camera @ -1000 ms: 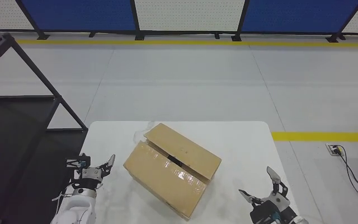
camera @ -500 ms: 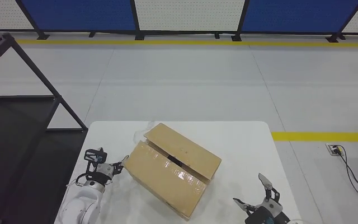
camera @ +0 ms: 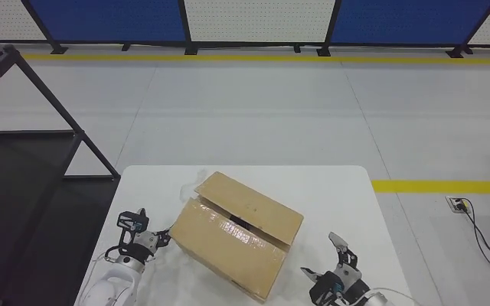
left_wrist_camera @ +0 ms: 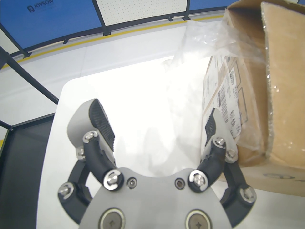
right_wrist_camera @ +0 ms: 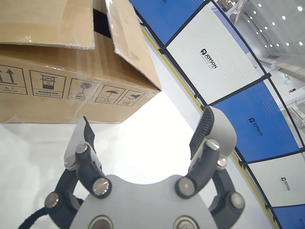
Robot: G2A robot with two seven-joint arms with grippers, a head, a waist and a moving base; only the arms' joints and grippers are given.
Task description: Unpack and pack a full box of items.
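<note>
Box [camera: 237, 241] sits between left gripper [camera: 145, 229], right gripper [camera: 320, 256].

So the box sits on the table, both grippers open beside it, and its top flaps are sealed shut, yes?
Not sealed: the top flaps of the box stand ajar, a dark gap between them, as the right wrist view shows. The rest holds.

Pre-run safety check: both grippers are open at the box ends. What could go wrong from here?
1. Loose clear film hangs off the box end beside the left gripper; it might catch film instead of cardboard.
2. The box sits skewed on the table; a push from the right gripper or the left one could slide or turn it.
3. The top flaps are ajar; one may fold inward if pressed.
</note>
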